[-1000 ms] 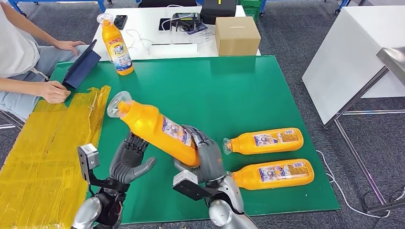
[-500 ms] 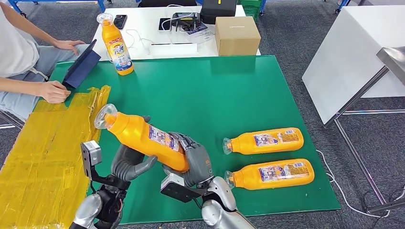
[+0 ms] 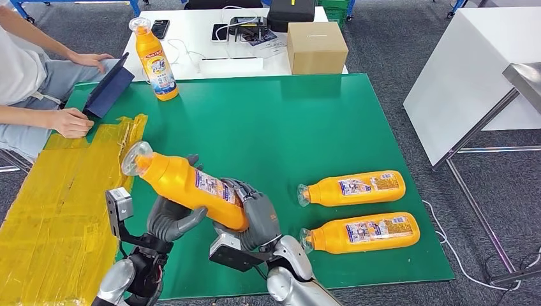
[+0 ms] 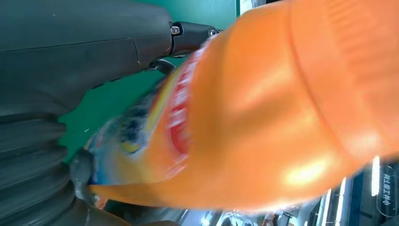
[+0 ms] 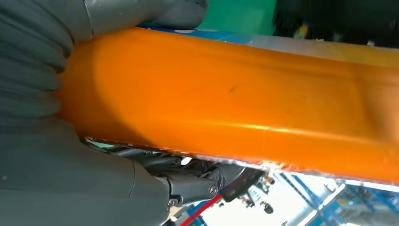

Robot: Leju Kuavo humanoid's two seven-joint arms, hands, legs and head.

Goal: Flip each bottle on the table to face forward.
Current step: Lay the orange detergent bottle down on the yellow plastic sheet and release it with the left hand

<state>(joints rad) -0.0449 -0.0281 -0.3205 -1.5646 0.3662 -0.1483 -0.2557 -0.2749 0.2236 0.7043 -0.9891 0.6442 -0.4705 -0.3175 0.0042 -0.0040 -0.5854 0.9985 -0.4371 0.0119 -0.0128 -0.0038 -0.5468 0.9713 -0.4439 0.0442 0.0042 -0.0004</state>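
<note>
Held bottle (image 3: pixel 185 183) lower left of centre in the head view, tilted, clear cap toward upper left, above green table (image 3: pixel 287 115). Right hand (image 3: pixel 254 217) wraps its base end; left hand (image 3: pixel 171 217) cups it from beneath. Two lying bottles (image 3: pixel 353 189) (image 3: pixel 363 232) lower right; upright bottle (image 3: pixel 155 58) upper left

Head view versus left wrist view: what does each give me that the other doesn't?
Head view alone: the right hand gripping the orange plastic bottle's base end, two more orange bottles lying on the green table at right, one standing far left, and a person's hand. Left wrist view alone: a blurred close-up of the label. Both share: the held orange bottle and the left hand under it.
</note>
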